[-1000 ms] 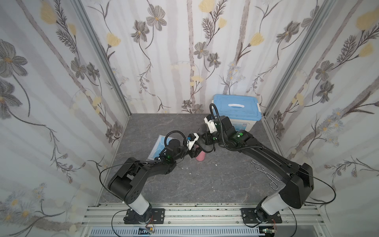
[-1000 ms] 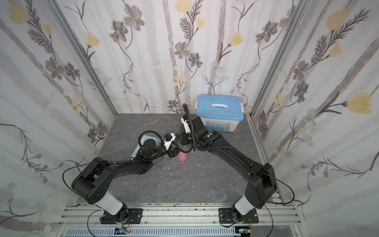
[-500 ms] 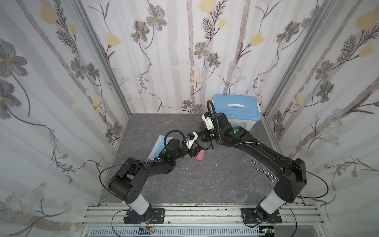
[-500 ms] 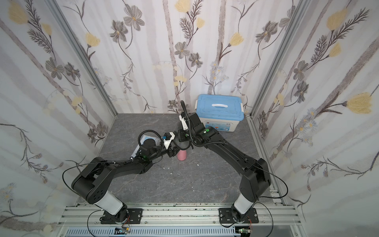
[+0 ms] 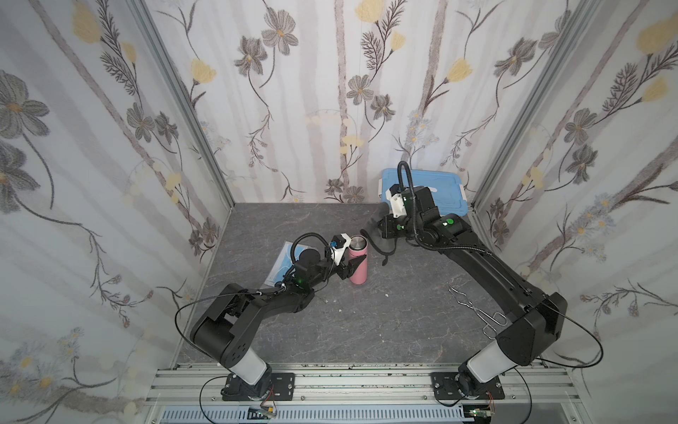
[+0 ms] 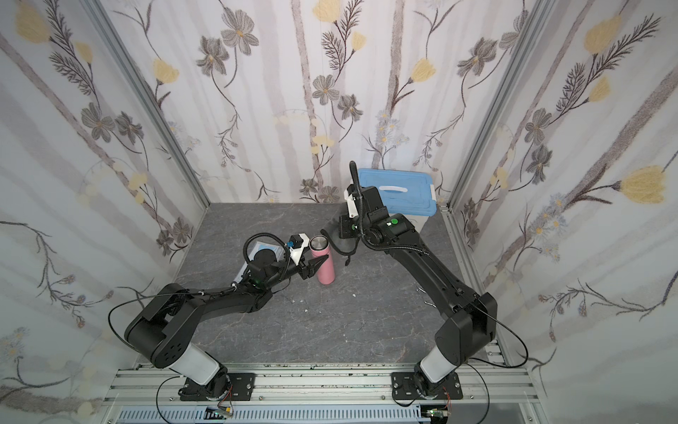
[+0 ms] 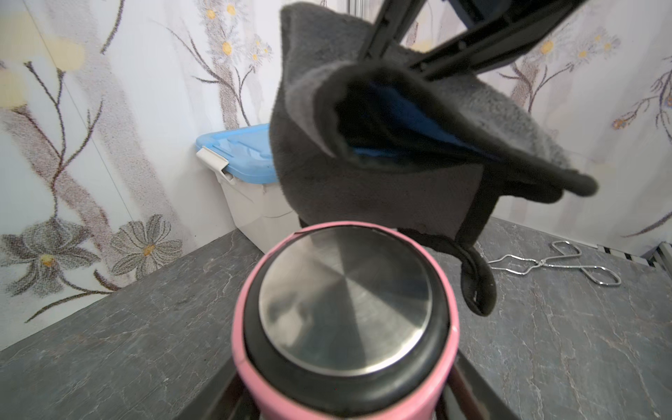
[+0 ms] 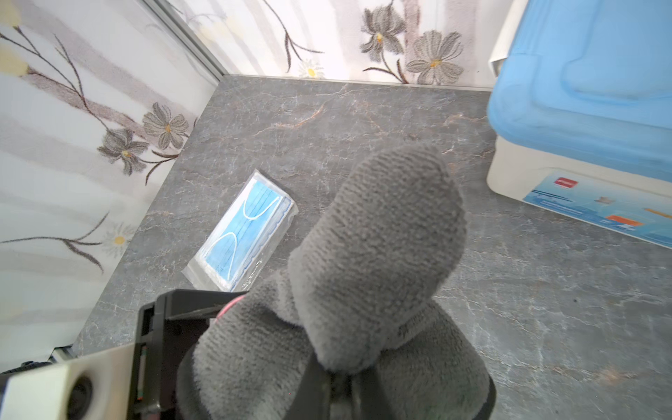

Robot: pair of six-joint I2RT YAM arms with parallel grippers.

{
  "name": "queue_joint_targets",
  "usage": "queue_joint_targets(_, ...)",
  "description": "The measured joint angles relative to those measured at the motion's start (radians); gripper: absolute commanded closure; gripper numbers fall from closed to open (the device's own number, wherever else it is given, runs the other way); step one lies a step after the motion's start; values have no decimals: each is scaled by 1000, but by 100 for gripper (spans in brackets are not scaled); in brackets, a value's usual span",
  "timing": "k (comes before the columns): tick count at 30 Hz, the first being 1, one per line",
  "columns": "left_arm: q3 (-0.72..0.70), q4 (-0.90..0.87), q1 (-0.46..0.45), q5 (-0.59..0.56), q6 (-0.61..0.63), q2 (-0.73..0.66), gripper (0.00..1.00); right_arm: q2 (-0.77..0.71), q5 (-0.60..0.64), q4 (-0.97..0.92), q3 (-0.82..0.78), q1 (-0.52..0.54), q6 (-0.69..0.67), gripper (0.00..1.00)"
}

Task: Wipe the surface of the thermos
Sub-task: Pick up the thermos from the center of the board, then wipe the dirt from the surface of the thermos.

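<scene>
The pink thermos (image 5: 358, 270) stands upright on the grey tabletop, its brushed-silver cap (image 7: 345, 302) showing. My left gripper (image 5: 354, 266) is shut on the thermos body from the left, one finger on each side (image 7: 343, 400). My right gripper (image 5: 378, 238) is shut on a dark grey cloth (image 5: 381, 249), which hangs just right of and behind the cap (image 7: 382, 174). I cannot tell whether cloth and thermos touch. In the right wrist view the cloth (image 8: 363, 262) hides nearly all of the thermos.
A blue-lidded white box (image 5: 440, 191) stands at the back right corner. A packet of blue face masks (image 8: 247, 232) lies left of the thermos, partly under my left arm. Metal tongs (image 5: 477, 312) lie near the right arm. Patterned walls close three sides.
My right gripper has drawn back to the right with the cloth, uncovering the thermos cap. The left gripper and thermos have not moved.
</scene>
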Motion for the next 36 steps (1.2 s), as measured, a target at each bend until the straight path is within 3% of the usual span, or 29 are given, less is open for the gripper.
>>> queue_joint_targets(8,3,189,0,-70,-181,-18,78,-170,-140,69,-217,-116,-8,100)
queue_joint_targets(19,124,282,-13,-103,-372,-89,81,-344,-359,287,-428,-237,46,100)
queue_joint_targets(36,158,298,-16,-165,-491,-252,80,-365,-530,653,-589,-311,262,100)
